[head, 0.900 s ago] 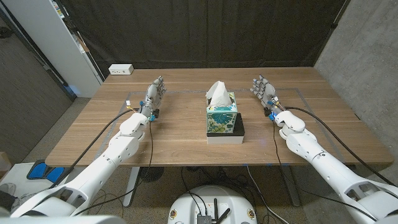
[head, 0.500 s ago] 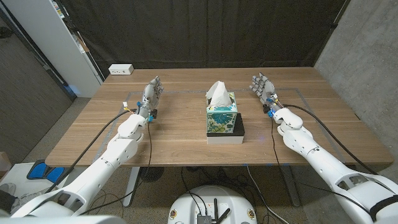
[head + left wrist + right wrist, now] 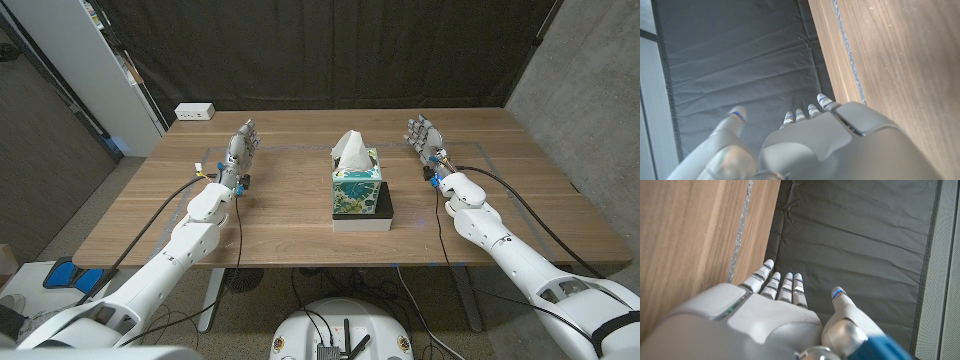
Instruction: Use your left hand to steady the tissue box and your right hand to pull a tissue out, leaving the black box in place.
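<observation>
Standing mid-desk on the black box, the tissue box looks light and tippable, its soft tissue best pinched at the peak (both hands empty, fingers spread, well apart).

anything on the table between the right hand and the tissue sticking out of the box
Nothing visible. Bare wood lies between the right hand and the tissue on top of the tissue box. The black box sits lower, under the tissue box, below that path.
</observation>
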Tool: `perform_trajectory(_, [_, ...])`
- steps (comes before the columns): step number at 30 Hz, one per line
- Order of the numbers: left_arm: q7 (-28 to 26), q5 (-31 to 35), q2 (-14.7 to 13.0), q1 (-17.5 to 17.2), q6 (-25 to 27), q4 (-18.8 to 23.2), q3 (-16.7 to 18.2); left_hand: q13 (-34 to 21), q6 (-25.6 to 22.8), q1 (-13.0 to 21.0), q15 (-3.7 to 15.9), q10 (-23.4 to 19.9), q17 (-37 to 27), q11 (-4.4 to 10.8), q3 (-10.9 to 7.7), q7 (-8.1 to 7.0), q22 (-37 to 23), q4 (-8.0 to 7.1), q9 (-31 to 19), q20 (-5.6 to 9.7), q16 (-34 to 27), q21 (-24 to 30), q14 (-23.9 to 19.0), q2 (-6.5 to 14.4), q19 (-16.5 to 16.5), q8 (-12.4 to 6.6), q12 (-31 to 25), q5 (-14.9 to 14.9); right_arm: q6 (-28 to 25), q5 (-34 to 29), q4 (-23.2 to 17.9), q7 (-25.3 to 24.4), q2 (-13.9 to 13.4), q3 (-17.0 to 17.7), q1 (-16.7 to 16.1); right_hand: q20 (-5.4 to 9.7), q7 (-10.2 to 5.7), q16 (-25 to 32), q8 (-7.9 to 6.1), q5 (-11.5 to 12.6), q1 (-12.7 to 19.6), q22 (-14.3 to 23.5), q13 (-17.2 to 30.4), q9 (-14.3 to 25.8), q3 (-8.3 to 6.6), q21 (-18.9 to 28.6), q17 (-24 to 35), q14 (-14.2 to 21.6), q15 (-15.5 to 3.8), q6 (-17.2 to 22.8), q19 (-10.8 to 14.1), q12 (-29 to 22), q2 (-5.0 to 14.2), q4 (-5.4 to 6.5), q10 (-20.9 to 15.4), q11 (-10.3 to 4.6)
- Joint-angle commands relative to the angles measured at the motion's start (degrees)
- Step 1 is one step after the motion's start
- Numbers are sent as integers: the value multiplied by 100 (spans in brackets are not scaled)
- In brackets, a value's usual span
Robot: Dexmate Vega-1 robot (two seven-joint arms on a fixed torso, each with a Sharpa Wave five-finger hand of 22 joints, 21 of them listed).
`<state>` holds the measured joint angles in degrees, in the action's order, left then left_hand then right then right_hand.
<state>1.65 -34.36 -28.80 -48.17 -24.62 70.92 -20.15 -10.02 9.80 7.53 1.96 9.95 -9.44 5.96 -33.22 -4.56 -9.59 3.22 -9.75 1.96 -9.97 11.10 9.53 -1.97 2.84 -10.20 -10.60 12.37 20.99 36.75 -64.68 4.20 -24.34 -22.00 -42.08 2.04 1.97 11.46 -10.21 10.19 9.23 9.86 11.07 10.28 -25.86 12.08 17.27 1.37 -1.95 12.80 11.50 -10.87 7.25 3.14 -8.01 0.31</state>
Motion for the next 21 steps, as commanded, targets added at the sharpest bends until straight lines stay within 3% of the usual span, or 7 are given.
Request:
perform_trajectory(1, [-516, 1387, -319, 248, -455, -271, -280, -46, 1019, 375, 182, 842, -38, -45, 232, 234, -41, 535, -56, 325, 32, -65, 901, -425, 243, -14, 64, -35, -54, -173, -163, -258, -34, -55, -52, 58, 8, 38, -52, 30, 44, 20, 8, 7, 5, 14, -21, 67, -196, 37, 69, -41, 131, -63, -72, 28])
perform_trajectory(7, [-1328, 2333, -562, 194, -288, 19, -356, -65, 1393, 569, -66, 1097, -51, -244, 449, 497, -42, 655, -76, 200, 1, -52, 1043, -736, 358, -39, 34, 66, -92, -231, -243, -385, -40, -68, -81, 29, 31, 42, -57, 26, 46, 20, 7, 6, 20, 13, -43, 81, -162, 45, 85, -48, 110, -87, -92, 40])
perform_trajectory(9, [-1595, 2627, -621, 170, -209, 110, -371, -74, 1676, 710, -116, 1204, -57, -280, 619, 550, -40, 684, -79, 156, -1, -51, 1120, -876, 411, -15, 24, 212, -108, -247, -267, -419, -45, -73, -88, 17, 36, 47, -58, 23, 39, 20, 7, 6, 29, 12, -47, 92, -154, 48, 90, -48, 100, -89, -94, 39])
perform_trajectory(13, [-2112, 3202, -722, 123, -10, 281, -410, -89, 2264, 996, -177, 1666, -64, -274, 944, 584, -43, 692, -85, 83, 17, -65, 1385, -912, 582, 10, 63, 524, -127, -259, -290, -467, -36, -76, -94, 4, 38, 51, -63, 20, 31, 20, 7, 6, 41, 10, -55, 99, -150, 59, 94, -53, 89, -95, -109, 45])
perform_trajectory(16, [-2378, 3522, -774, 104, 113, 376, -450, -95, 2499, 1096, -236, 1840, -66, -291, 1088, 599, -45, 685, -86, 49, 18, -66, 1513, -915, 659, 17, 50, 657, -128, -286, -262, -463, -33, -96, -70, -2, 44, 52, -65, 19, 31, 20, 6, 6, 47, 9, -66, 104, -140, 64, 101, -55, 85, -106, -118, 34])
perform_trajectory(21, [-2439, 3563, -780, 110, 127, 376, -478, -98, 2549, 1148, -228, 1896, -67, -252, 1181, 587, -46, 678, -86, 63, 10, -63, 1563, -912, 697, -9, 30, 733, -92, -317, -221, -465, -17, -111, -46, -9, 46, 55, -69, 18, 32, 20, 6, 6, 54, 8, -78, 111, -137, 75, 108, -58, 78, -118, -128, 41])
